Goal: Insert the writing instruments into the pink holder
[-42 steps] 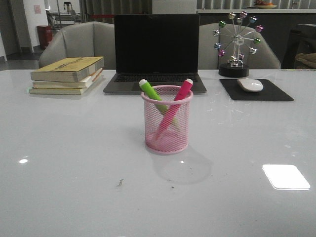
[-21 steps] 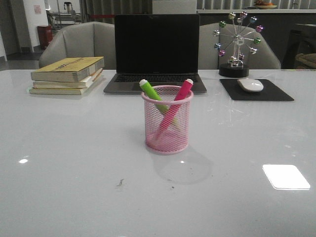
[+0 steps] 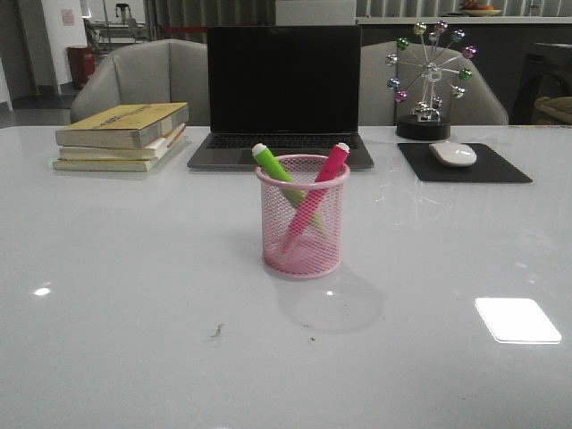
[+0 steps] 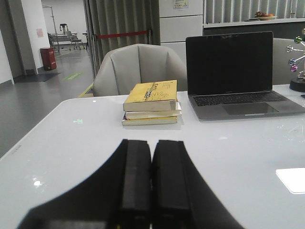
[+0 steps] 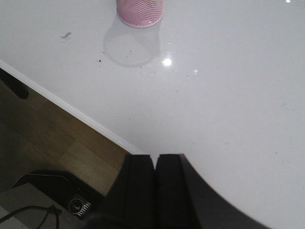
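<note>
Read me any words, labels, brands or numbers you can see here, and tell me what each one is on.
None can be read.
Top yellow book: dark print on the cover, too blurred.
Wall notice: too small.
Paper on the cabinet: too small.
Laptop, green marker, pink marker, pink holder: no text shows.

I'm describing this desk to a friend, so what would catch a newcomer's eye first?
First, the pink wire-mesh pen cup standing mid-table, with a lime green marker and a magenta pink marker crossed inside it. Behind it sits an open black-screened laptop, with a stack of yellowish books to its left.
</note>
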Controlling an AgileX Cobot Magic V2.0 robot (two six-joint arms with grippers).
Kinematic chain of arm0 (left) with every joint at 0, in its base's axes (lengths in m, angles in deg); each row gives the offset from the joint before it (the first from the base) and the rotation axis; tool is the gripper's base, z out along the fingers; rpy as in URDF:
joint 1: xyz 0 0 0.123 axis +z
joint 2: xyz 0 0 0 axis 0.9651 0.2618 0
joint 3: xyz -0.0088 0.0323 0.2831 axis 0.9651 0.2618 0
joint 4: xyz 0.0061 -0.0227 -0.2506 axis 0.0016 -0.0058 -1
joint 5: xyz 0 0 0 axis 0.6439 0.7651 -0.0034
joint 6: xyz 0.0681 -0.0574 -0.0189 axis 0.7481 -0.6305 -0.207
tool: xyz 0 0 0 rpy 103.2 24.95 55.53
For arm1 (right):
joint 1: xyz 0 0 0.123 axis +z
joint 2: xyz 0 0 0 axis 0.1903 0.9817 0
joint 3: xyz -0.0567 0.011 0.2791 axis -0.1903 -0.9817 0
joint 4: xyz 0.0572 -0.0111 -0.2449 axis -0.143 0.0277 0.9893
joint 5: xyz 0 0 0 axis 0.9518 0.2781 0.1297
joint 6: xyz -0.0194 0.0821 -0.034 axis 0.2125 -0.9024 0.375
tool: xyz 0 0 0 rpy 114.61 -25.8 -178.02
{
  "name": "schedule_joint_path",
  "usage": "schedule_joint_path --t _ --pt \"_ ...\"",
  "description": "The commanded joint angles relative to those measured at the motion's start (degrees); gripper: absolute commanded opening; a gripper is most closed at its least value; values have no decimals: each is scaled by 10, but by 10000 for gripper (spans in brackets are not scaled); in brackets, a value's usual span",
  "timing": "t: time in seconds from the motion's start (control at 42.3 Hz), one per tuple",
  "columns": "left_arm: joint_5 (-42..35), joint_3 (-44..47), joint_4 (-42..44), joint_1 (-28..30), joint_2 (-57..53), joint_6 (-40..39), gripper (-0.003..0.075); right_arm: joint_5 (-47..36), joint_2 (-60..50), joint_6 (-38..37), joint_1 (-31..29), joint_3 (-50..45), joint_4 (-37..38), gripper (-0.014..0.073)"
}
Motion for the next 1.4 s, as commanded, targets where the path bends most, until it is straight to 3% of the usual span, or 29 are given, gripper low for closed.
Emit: schedule_joint_path --t 0.0,0.662,0.97,1.183,1.372 --pt "-53 3 -6 0 -11 1 99 -34 1 -1 -1 16 8 69" --pt "-53 3 -6 0 -11 1 99 -45 -19 3 -10 -5 29 69" --pt "-53 3 -6 0 -11 1 99 -338 -218 5 -192 -224 28 69" --pt "-53 3 -6 0 -11 1 99 -405 -321 5 -256 -338 5 69" --pt "-53 3 -6 0 -11 1 99 -459 -333 5 -269 -365 5 69"
